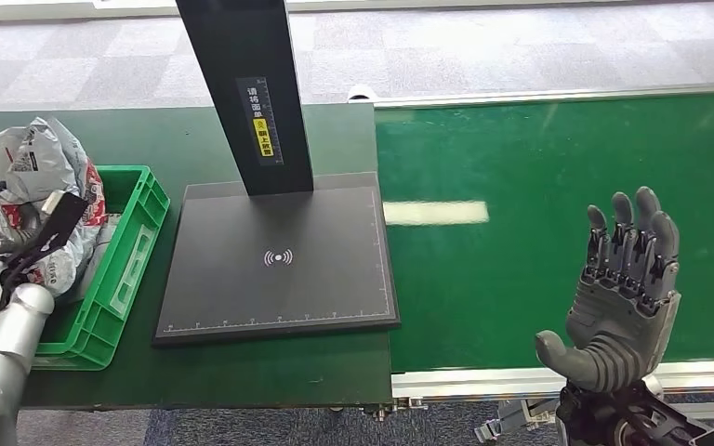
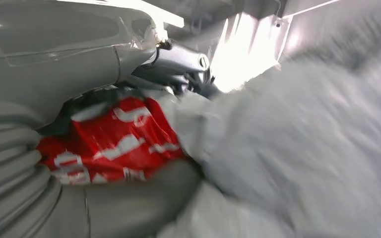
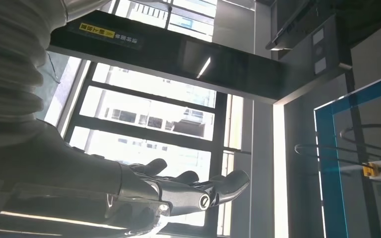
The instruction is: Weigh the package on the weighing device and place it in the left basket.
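Package (image 1: 19, 177) at 9 o'clock, heaped over green basket (image 1: 125, 269), scale (image 1: 279, 265) bare. Left robot hand (image 2: 25, 163) buried against bag, grip: cannot tell. Right robot hand (image 1: 625, 297) raised, released. Your risk: bag snags fingers, drags out of basket on withdrawal.

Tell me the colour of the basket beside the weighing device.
Green; the basket shows best in the head view.

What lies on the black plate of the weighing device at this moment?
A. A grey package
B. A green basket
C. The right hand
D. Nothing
D: the plate of the weighing device is bare, the grey packages lie in the green basket to its left, and the right hand is raised over the green belt.
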Controlling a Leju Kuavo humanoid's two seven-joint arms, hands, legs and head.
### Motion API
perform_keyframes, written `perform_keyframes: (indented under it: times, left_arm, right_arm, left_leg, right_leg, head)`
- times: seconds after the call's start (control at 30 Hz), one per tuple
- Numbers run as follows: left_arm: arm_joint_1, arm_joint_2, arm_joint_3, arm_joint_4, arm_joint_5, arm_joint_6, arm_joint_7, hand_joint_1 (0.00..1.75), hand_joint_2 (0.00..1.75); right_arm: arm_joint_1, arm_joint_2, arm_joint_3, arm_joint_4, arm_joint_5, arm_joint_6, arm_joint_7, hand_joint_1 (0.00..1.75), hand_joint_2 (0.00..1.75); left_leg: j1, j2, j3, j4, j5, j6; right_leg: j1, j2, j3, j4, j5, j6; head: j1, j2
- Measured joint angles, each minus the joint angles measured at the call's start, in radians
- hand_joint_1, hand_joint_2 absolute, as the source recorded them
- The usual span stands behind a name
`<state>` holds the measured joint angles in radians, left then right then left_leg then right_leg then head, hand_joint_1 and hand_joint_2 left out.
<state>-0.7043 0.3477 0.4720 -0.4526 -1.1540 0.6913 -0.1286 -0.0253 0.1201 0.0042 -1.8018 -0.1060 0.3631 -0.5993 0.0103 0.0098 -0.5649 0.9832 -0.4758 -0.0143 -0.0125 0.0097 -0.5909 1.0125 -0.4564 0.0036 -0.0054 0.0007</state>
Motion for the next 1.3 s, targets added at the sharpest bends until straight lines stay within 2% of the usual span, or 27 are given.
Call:
perform_keyframes:
  times: [0.1, 0.2, 0.27, 0.43, 0.5, 0.6, 0.7, 0.83, 0.93, 1.03, 1.13, 1.23, 1.3]
  left_arm:
    - [-0.014, -0.018, 0.096, -0.003, 0.232, -0.023, -0.226, 0.00, 0.00]
    - [-0.024, -0.040, 0.175, -0.022, 0.424, -0.079, -0.362, 0.00, 0.00]
    - [-0.028, -0.053, 0.206, -0.039, 0.497, -0.112, -0.402, 0.00, 0.00]
    - [-0.032, -0.076, 0.241, -0.068, 0.538, -0.132, -0.423, 0.00, 0.00]
    - [-0.030, -0.084, 0.242, -0.083, 0.589, -0.143, -0.454, 0.00, 0.00]
    - [-0.028, -0.096, 0.213, -0.128, 0.710, -0.150, -0.508, 0.00, 0.00]
    - [-0.023, -0.108, 0.156, -0.180, 0.785, -0.134, -0.526, 0.00, 0.00]
    - [0.013, -0.128, 0.057, -0.283, 0.898, -0.127, -0.536, 0.00, 1.75]
    - [0.065, -0.146, -0.012, -0.386, 0.974, -0.122, -0.550, 0.00, 1.75]
    - [0.150, -0.167, -0.108, -0.554, 0.993, -0.050, -0.569, 0.00, 1.75]
    - [0.218, -0.187, -0.202, -0.689, 0.973, -0.006, -0.573, 0.00, 1.75]
    - [0.293, -0.203, -0.287, -0.827, 0.881, -0.003, -0.573, 0.00, 1.75]
    - [0.366, -0.227, -0.402, -0.918, 0.863, -0.025, -0.567, 0.00, 1.75]
  right_arm:
    - [-0.007, -0.003, 0.000, 0.009, 0.000, -0.001, 0.004, 0.00, 1.75]
    - [-0.018, -0.004, 0.000, 0.021, -0.002, -0.003, 0.009, 0.00, 1.75]
    - [-0.026, -0.005, 0.000, 0.029, -0.003, -0.004, 0.011, 0.00, 1.75]
    - [-0.035, -0.007, 0.000, 0.044, -0.004, -0.006, 0.012, 0.00, 1.75]
    - [-0.036, -0.008, 0.000, 0.047, -0.006, -0.011, 0.013, 0.00, 1.75]
    - [-0.038, -0.009, -0.001, 0.051, -0.010, -0.026, 0.019, 0.00, 1.75]
    - [-0.046, -0.010, 0.000, 0.055, -0.013, -0.044, 0.028, 0.00, 1.75]
    - [-0.052, -0.011, 0.002, 0.063, -0.020, -0.067, 0.041, 0.00, 1.75]
    - [-0.053, -0.014, 0.007, 0.071, -0.023, -0.076, 0.044, 0.00, 1.75]
    - [-0.053, -0.019, 0.017, 0.083, -0.027, -0.085, 0.048, 0.00, 1.75]
    - [-0.055, -0.022, 0.024, 0.095, -0.028, -0.090, 0.052, 0.00, 1.75]
    - [-0.055, -0.029, 0.033, 0.107, -0.019, -0.102, 0.065, 0.00, 1.75]
    - [-0.054, -0.033, 0.044, 0.125, 0.026, -0.145, 0.080, 0.00, 1.75]
  left_leg:
    - [0.000, -0.001, 0.000, 0.000, 0.000, 0.000]
    - [0.000, -0.001, 0.000, 0.000, 0.000, 0.000]
    - [0.000, -0.001, 0.000, 0.000, 0.000, 0.000]
    - [0.000, -0.001, 0.000, 0.000, 0.000, 0.000]
    - [0.000, -0.001, 0.000, 0.000, 0.000, 0.000]
    - [0.000, -0.002, -0.001, 0.000, 0.000, 0.000]
    - [0.000, -0.003, -0.001, 0.000, 0.000, 0.000]
    - [0.000, -0.003, -0.001, 0.000, 0.000, 0.000]
    - [0.000, -0.002, -0.001, 0.000, 0.000, 0.000]
    - [0.000, -0.002, -0.001, 0.000, 0.000, 0.000]
    - [0.000, -0.005, -0.003, 0.000, 0.000, 0.000]
    - [-0.001, -0.004, -0.002, 0.000, -0.001, 0.000]
    - [-0.002, -0.004, -0.001, 0.000, -0.001, 0.001]
  right_leg:
    - [0.000, 0.000, 0.000, 0.000, 0.000, 0.000]
    - [0.000, 0.000, 0.000, 0.000, 0.000, 0.000]
    - [0.000, 0.000, 0.000, 0.000, 0.000, 0.000]
    - [0.000, 0.000, 0.000, 0.000, 0.000, 0.000]
    - [0.000, 0.000, 0.000, 0.000, 0.000, 0.000]
    - [0.000, -0.001, 0.000, 0.000, 0.000, 0.000]
    - [0.000, -0.001, 0.000, 0.000, 0.000, 0.000]
    - [0.000, -0.002, 0.000, 0.000, 0.000, 0.000]
    - [0.000, -0.002, 0.000, 0.000, 0.000, 0.000]
    - [-0.001, -0.002, -0.001, 0.000, 0.000, 0.001]
    - [-0.001, -0.004, -0.001, 0.000, -0.001, 0.001]
    - [-0.001, -0.003, -0.001, -0.001, -0.001, 0.001]
    - [-0.003, -0.004, 0.000, -0.001, -0.002, 0.003]
  head:
    - [0.000, 0.000]
    - [0.000, 0.000]
    - [0.000, 0.000]
    - [0.000, 0.000]
    - [0.000, 0.000]
    - [0.000, 0.000]
    - [0.000, 0.000]
    - [0.000, 0.000]
    - [0.000, 0.000]
    - [0.000, 0.000]
    - [0.000, 0.000]
    - [-0.001, 0.000]
    - [-0.001, 0.000]
